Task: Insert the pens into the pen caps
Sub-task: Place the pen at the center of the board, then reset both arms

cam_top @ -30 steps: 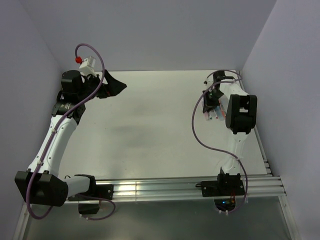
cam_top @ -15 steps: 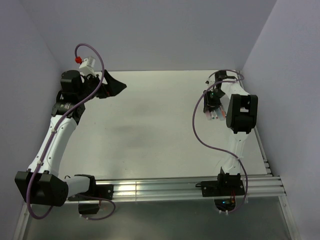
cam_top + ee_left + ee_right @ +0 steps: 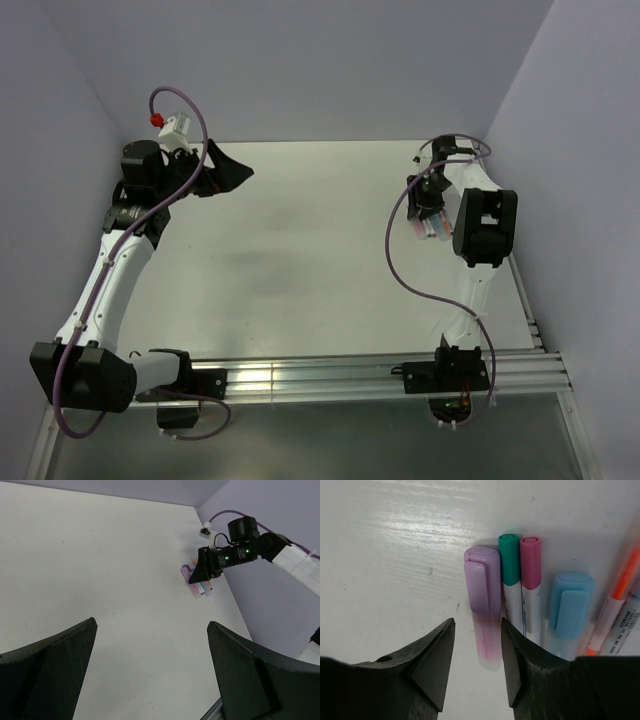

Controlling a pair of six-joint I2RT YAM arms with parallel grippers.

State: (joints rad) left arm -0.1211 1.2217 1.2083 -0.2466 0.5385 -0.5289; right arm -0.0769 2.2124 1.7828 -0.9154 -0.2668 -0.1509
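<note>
Several pens lie side by side on the table at the far right; in the top view they form a small cluster. In the right wrist view I see a lilac cap on a pinkish barrel, a teal-capped pen, a magenta-capped pen, a light blue cap and an orange pen. My right gripper is open, low over the table, its jaws either side of the pinkish barrel without closing on it. My left gripper is open and empty, far away at the back left.
The side wall stands close to the right of the pens. The left wrist view shows the pen cluster under my right gripper. An aluminium rail runs along the near edge.
My right wrist has shifted slightly toward the back over the pens. The left arm has not moved.
</note>
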